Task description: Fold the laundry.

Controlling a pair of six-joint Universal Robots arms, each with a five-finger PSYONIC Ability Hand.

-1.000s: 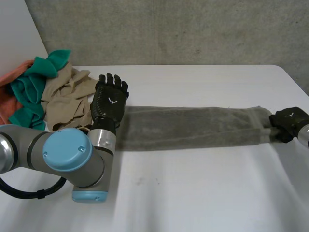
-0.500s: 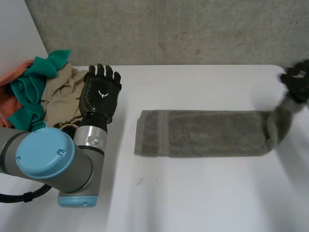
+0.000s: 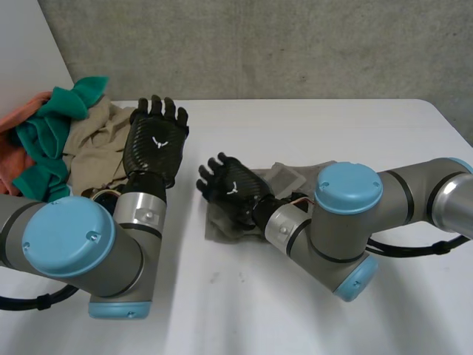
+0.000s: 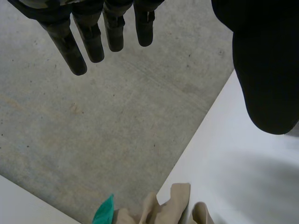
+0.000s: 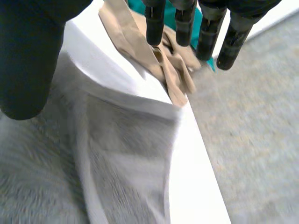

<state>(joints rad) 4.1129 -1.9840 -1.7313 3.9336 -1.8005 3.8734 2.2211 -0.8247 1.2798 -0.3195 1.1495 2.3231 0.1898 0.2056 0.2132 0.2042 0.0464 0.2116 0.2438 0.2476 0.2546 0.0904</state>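
Head view: left hand (image 3: 157, 144), fingers straight and empty, is raised beside the laundry pile (image 3: 52, 133). The right hand (image 3: 230, 188), released, spreads over the bunched grey towel (image 3: 290, 176); open tabletop (image 3: 310, 126) surrounds it.
Left wrist view: tabletop edge and beige garment (image 4: 173, 205).
Right wrist view: grey towel (image 5: 121, 154) under the palm, beige garment (image 5: 135, 37) beyond the fingertips.

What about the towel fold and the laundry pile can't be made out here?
In the head view, the right hand and its arm cover most of the grey towel, so whether its edges line up is hidden.
The laundry pile is cut off by that view's edge; item count unclear.
The left hand hides part of the beige cloth.
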